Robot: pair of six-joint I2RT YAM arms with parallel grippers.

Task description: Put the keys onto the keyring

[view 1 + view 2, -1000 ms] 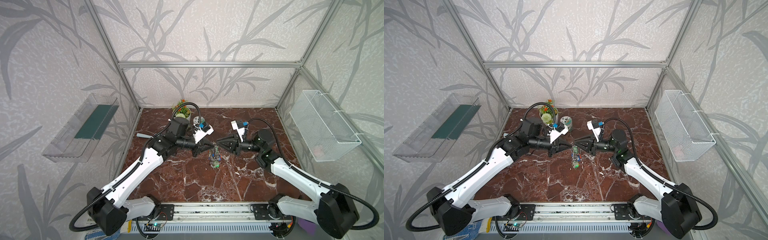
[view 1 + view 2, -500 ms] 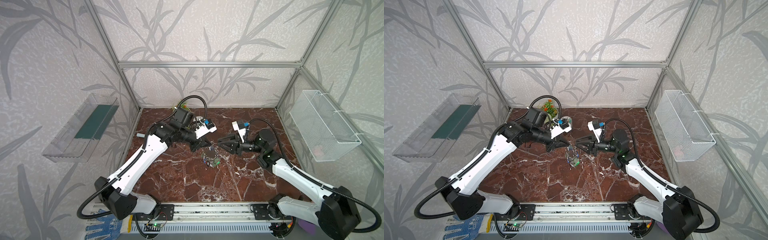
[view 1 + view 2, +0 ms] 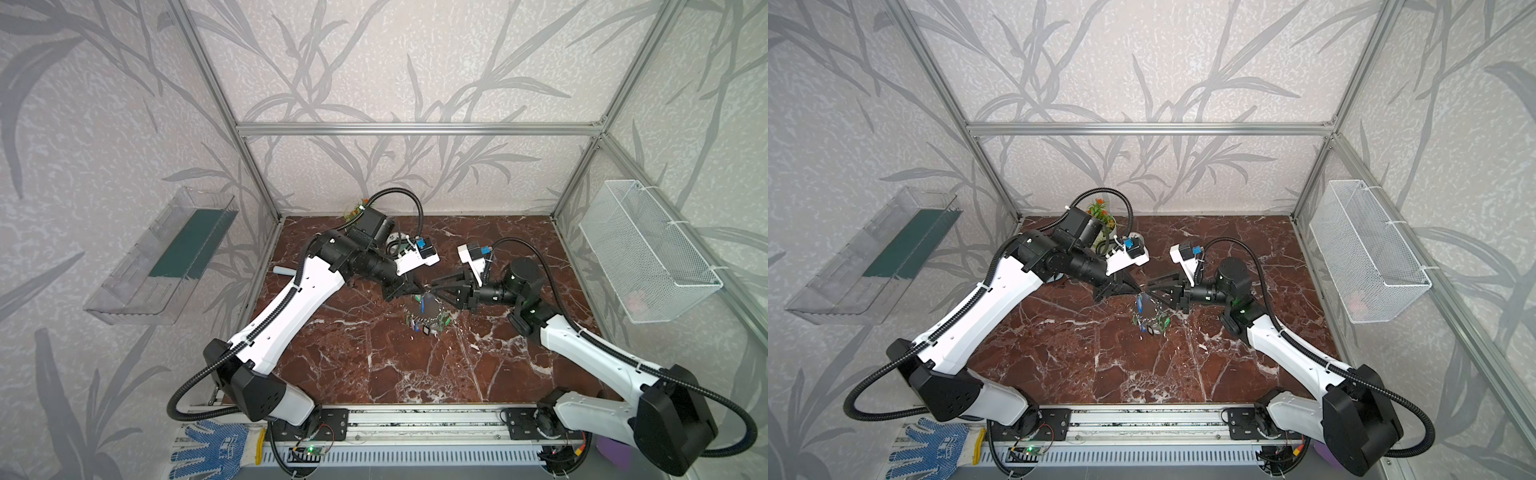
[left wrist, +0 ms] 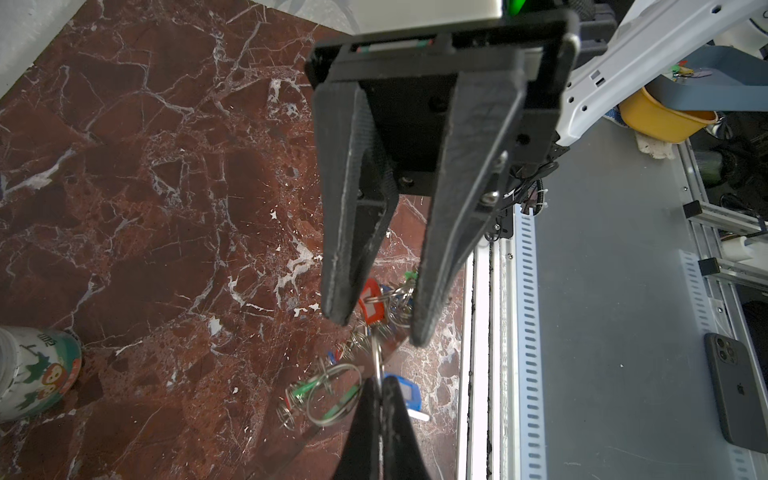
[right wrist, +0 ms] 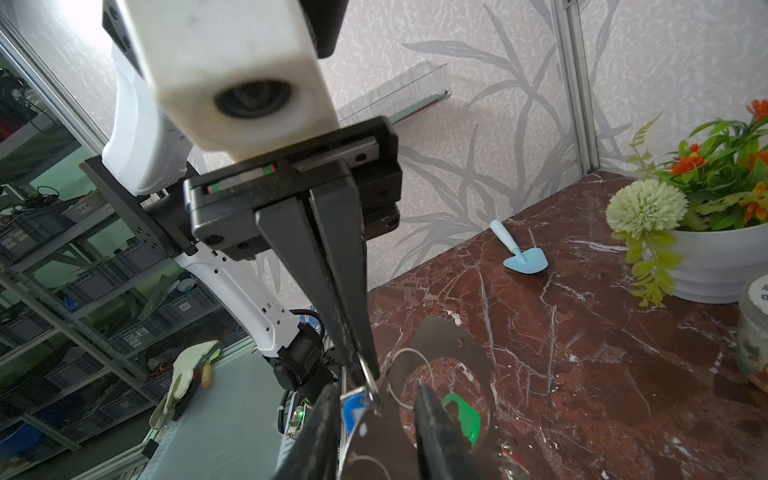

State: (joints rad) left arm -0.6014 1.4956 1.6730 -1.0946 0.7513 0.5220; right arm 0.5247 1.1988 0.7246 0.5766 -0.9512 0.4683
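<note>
The keyring [image 5: 473,357], a dark grey oval plate with a large hole, stands tilted at mid-tabletop [image 3: 374,365], a green key [image 5: 461,411] at its rim. The left end effector [image 5: 368,380] pinches the split ring of the blue key [image 5: 352,409]. The right end effector [image 4: 380,322] is spread.

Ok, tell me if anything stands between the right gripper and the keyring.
Nothing visible does. The right gripper, open, flanks the edge of the keyring; the left gripper, shut on a small ring, is alongside.
</note>
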